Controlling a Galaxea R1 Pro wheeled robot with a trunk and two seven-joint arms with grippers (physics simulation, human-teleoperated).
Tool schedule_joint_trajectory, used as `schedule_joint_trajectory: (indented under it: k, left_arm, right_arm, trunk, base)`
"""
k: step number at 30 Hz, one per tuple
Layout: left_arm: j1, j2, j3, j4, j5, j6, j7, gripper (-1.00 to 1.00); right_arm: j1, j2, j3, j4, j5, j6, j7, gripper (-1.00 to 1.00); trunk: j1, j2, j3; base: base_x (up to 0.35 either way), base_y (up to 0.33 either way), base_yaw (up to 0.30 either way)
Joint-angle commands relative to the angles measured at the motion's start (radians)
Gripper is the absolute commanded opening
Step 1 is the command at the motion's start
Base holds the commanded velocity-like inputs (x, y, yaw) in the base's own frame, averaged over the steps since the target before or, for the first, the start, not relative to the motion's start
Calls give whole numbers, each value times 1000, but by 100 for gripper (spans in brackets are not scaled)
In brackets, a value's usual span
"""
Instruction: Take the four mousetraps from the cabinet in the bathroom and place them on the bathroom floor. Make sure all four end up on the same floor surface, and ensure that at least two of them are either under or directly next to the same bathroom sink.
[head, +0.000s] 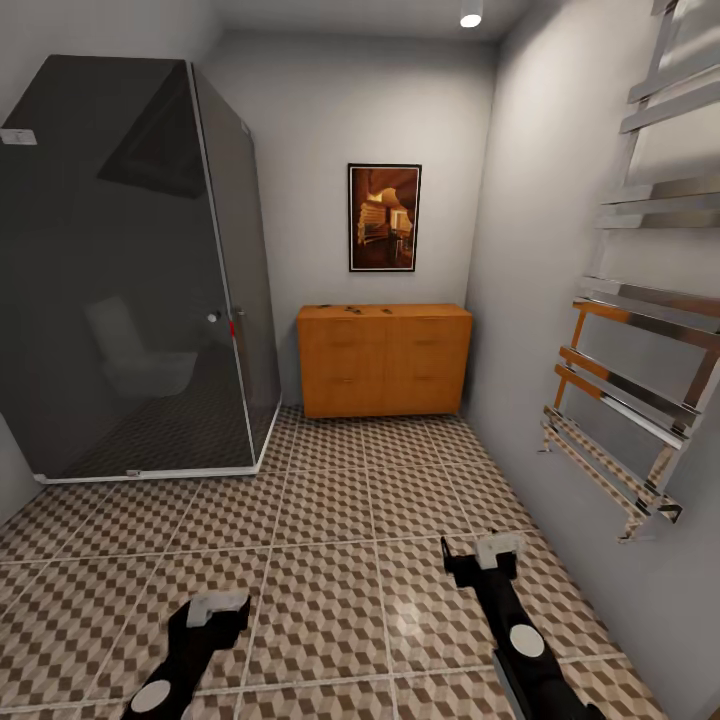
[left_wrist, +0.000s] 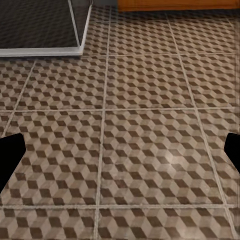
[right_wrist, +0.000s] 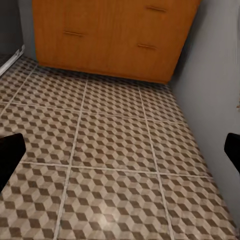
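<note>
Tiles with little brown, beige and white cubes cover the bathroom floor (head: 330, 520) in front of you. At the far wall stands the cabinet (head: 385, 360), orange-brown, with thin bar handles on its drawer fronts. On its top lie some small dark things, the mousetraps (head: 352, 309), but they are too tiny to count or see well. A picture (head: 384, 217) hangs on the wall above them. To the left of the cabinet is a big dark glass shower (head: 130, 290), and a shiny towel rack (head: 640, 340) is on the right wall.

Your left gripper (head: 217, 609) hangs low over the floor, near you. Its two black fingers (left_wrist: 10, 155) sit far apart at the edges of the left wrist view, so it is wide open with nothing in it. Your right gripper (head: 482, 560) is over the floor too, a bit further ahead, by the right wall. Its fingers (right_wrist: 9, 155) are also spread wide and hold nothing. Both grippers are well away from the cabinet.
</note>
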Motion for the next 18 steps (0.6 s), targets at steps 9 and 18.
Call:
schedule_joint_trajectory:
  k: [9, 18]
  left_arm:
    - [-1, -1, -86, -31, -3, 1, 8, 100]
    - [-1, -1, -91, -32, -3, 1, 8, 100]
  right_arm:
    - [-1, 2, 10, -27, 8, 2, -7, 100]
    - [-1, 2, 10, -27, 8, 2, -7, 100]
  trunk:
    - [0, -1, -1]
    - [0, -1, -1]
  base:
    - [125, 0, 0]
    - [316, 0, 0]
